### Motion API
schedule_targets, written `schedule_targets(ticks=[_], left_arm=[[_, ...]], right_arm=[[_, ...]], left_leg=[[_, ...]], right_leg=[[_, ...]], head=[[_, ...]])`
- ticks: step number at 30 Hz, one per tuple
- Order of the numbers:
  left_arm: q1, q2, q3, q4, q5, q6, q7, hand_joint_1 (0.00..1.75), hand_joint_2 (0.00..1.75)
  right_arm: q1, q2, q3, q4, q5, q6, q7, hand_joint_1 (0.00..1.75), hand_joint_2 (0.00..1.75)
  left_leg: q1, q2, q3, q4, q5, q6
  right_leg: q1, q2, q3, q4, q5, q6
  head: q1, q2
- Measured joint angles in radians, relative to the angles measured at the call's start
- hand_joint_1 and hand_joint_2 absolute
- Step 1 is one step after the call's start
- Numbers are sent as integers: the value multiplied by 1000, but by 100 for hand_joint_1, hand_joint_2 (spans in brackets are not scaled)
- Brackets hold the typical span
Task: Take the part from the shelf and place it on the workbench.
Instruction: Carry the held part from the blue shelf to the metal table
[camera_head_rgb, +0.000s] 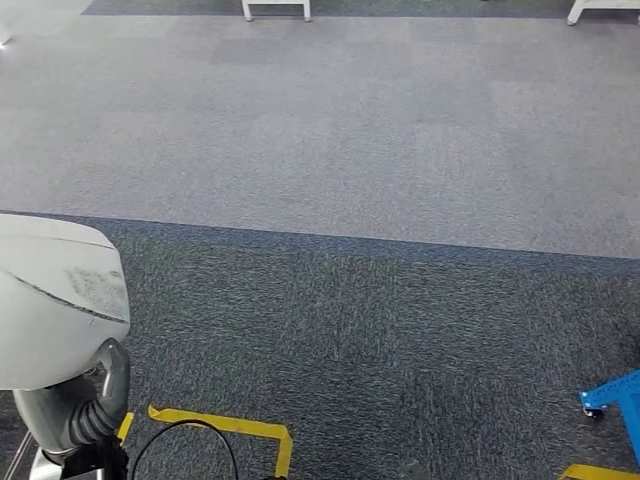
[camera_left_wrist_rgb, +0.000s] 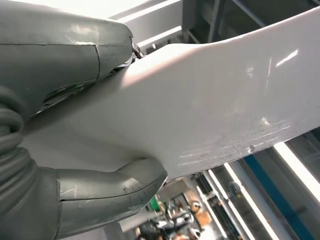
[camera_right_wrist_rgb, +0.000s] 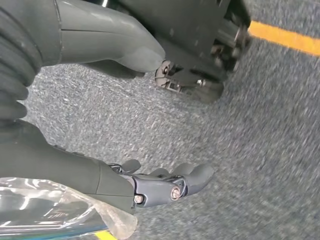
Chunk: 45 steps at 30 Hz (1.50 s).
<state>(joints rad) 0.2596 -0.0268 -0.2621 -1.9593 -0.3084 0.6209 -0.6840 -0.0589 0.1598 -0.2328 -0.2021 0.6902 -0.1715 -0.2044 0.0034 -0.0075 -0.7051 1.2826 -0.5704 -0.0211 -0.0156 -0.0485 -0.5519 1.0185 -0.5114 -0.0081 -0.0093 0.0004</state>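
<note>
The part (camera_head_rgb: 53, 300) is a large smooth white curved panel with scuff marks, at the lower left of the head view. My left hand (camera_head_rgb: 90, 400) grips it from below, the thumb against its underside. In the left wrist view the white part (camera_left_wrist_rgb: 211, 105) sits clamped between the grey thumb (camera_left_wrist_rgb: 113, 192) and the upper fingers (camera_left_wrist_rgb: 68, 45). My right hand (camera_right_wrist_rgb: 124, 115) hangs above the carpet with fingers (camera_right_wrist_rgb: 170, 182) spread apart and nothing in them.
Grey carpet floor (camera_head_rgb: 340, 150) stretches ahead, a darker strip (camera_head_rgb: 377, 330) nearer me. Yellow floor tape (camera_head_rgb: 226, 425) lies near my feet. A blue wheeled frame (camera_head_rgb: 615, 395) stands at the lower right. White furniture legs (camera_head_rgb: 275, 10) stand far ahead.
</note>
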Motion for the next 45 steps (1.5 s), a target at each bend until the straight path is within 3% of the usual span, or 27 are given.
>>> schedule_targets(ticks=[1, 3, 5, 7, 8, 10, 12, 14, 15, 16, 18, 20, 21, 22, 24, 26, 27, 29, 30, 32, 34, 36, 38, 40, 42, 44, 45], left_arm=[[0, 0, 0, 0, 0, 0, 0, 175, 175], [-1, 0, 0, 0, 0, -1, 0, 175, 175], [-2, 0, 1, -1, 0, -2, 0, 175, 175], [0, 0, 2, -1, 0, -2, 0, 175, 175], [2, -1, 3, -2, 0, -2, 0, 175, 175], [1, -1, 4, -2, 0, -2, 0, 175, 175], [0, -2, 5, -2, 0, -2, 0, 175, 175], [2, -4, 7, -2, 4, 3, 1, 175, 175], [3, -5, 9, -2, 9, 7, 2, 175, 175], [4, -7, 12, -2, 16, 10, 3, 175, 175], [4, -12, 16, -2, 29, 13, 4, 175, 175], [4, -15, 20, -2, 34, 15, 4, 175, 175], [5, -17, 22, -2, 35, 15, 4, 175, 175], [7, -17, 24, -2, 36, 15, 4, 175, 175], [9, -17, 29, -3, 38, 16, 4, 175, 175], [7, -17, 31, -3, 40, 16, 2, 175, 175], [6, -17, 32, -3, 41, 17, 2, 175, 175], [8, -17, 35, -3, 46, 18, 1, 175, 175], [9, -17, 38, -3, 49, 18, 1, 175, 175], [9, -17, 45, -3, 53, 20, -1, 175, 175], [8, -17, 54, -4, 64, 23, -6, 175, 175], [9, -17, 65, -4, 80, 26, -13, 175, 175], [16, -17, 79, -5, 93, 27, -16, 175, 175], [18, -17, 89, -5, 101, 27, -16, 175, 175], [17, -17, 93, -5, 105, 23, -16, 175, 175], [17, -17, 97, -5, 105, 19, -16, 175, 175], [16, -17, 99, -4, 105, 17, -16, 175, 175]], right_arm=[[-1, 0, 0, 0, 1, 0, 1, 0, 175], [-4, 1, 1, 0, 2, 0, 3, 0, 175], [-5, 2, 1, 0, 4, 0, 3, 0, 175], [-8, 3, 1, -1, 3, 0, 4, 0, 175], [-9, 3, 1, -2, 3, 0, 4, 0, 175], [-10, 5, 1, -3, 2, 1, 3, 0, 175], [-8, 5, 1, -3, 2, 1, 4, 0, 175], [-4, 4, 1, -3, 2, 1, 6, 0, 175], [-3, 4, 1, -3, 2, 1, 7, 0, 175], [-3, 4, 1, -3, 2, 1, 7, 0, 175], [-4, 4, 1, -3, 1, 1, 8, 0, 175], [-5, 5, 1, -3, 1, 1, 9, 0, 175], [-6, 6, 1, -3, 1, 1, 9, 0, 175], [-7, 6, 1, -3, 1, 1, 10, 0, 175], [-8, 8, 1, -3, 1, 1, 10, 0, 175], [-8, 10, 1, -3, 2, 1, 10, 0, 175], [-7, 10, 1, -3, 2, 1, 10, 0, 175], [-6, 10, 1, -3, 3, 1, 13, 0, 175], [-7, 10, 1, -3, 5, 2, 15, 0, 175], [-13, 11, 2, -3, 12, 5, 22, 0, 175], [-22, 13, 7, -4, 25, 10, 33, 0, 175], [-33, 14, 15, -6, 36, 15, 45, 0, 175], [-43, 15, 22, -9, 42, 18, 52, 0, 175], [-51, 15, 25, -13, 41, 19, 53, 0, 175], [-54, 14, 26, -15, 39, 18, 50, 0, 175], [-51, 12, 26, -15, 38, 18, 47, 0, 175], [-48, 10, 26, -15, 37, 18, 46, 0, 175]], left_leg=[[0, 8, 30, -55, 33, 2], [-8, 56, 101, -191, 85, 14], [-18, 89, 129, -254, 95, 27], [-19, 70, 127, -260, 95, 37], [-16, 58, 129, -265, 98, 43], [-8, 34, 134, -274, 104, 55], [-6, 10, 133, -274, 105, 60], [-6, -20, 133, -273, 104, 61], [-5, -35, 134, -272, 104, 61], [-4, -51, 136, -270, 103, 59], [-2, -78, 135, -263, 97, 51], [-1, -101, 129, -257, 96, 39], [0, -112, 125, -256, 97, 33], [2, -121, 123, -257, 99, 28], [1, -92, 113, -238, 86, 18], [-2, -33, 74, -149, 37, 9], [-1, -16, 42, -82, 6, 6], [2, -5, -6, 16, -22, 3], [3, -2, -8, 16, -9, 3], [1, 17, 42, -87, 61, 10], [-10, 65, 99, -207, 103, 23], [-20, 86, 113, -248, 101, 34], [-18, 61, 113, -257, 105, 43], [-10, 36, 117, -267, 111, 55], [-5, 11, 119, -270, 113, 63], [-5, -17, 119, -270, 112, 66], [-4, -33, 120, -270, 112, 66]], right_leg=[[1, -13, 3, 0, -2, 1], [4, -35, 10, 1, -8, 7], [9, -56, 14, 1, -13, 15], [11, -76, 18, -1, -17, 25], [10, -65, 17, 4, -24, 30], [6, -12, -8, 62, -62, 39], [4, 34, -73, 192, -120, 43], [3, 45, -125, 278, -135, 47], [3, 47, -126, 266, -113, 47], [2, 53, -108, 215, -75, 47], [-4, 94, -51, 79, -10, 47], [-7, 126, -15, 12, 5, 43], [-5, 125, -10, 9, 2, 39], [-5, 114, -7, 8, 3, 33], [-6, 91, -3, 3, 5, 21], [-6, 63, 3, 0, 3, 10], [-5, 47, 4, 0, 0, 6], [-3, 17, 8, 1, -5, 3], [-2, 3, 10, 1, -7, 3], [-1, -22, 20, 1, -14, 5], [4, -43, 28, 1, -22, 12], [10, -65, 32, 0, -27, 21], [10, -82, 36, -2, -33, 31], [7, -39, 21, 35, -61, 42], [4, 25, -37, 150, -116, 49], [3, 44, -102, 263, -150, 53], [3, 46, -115, 276, -138, 54]], head=[[0, 0], [0, 0], [0, 0], [0, 0], [1, 0], [6, 0], [10, 0], [11, 0], [11, 0], [11, 0], [11, 0], [11, 0], [11, 0], [11, 0], [7, 0], [0, 0], [-2, 0], [-2, 0], [-2, 0], [-2, 0], [-2, 0], [-2, 0], [-2, 0], [2, 0], [8, 0], [10, 0], [10, 0]])
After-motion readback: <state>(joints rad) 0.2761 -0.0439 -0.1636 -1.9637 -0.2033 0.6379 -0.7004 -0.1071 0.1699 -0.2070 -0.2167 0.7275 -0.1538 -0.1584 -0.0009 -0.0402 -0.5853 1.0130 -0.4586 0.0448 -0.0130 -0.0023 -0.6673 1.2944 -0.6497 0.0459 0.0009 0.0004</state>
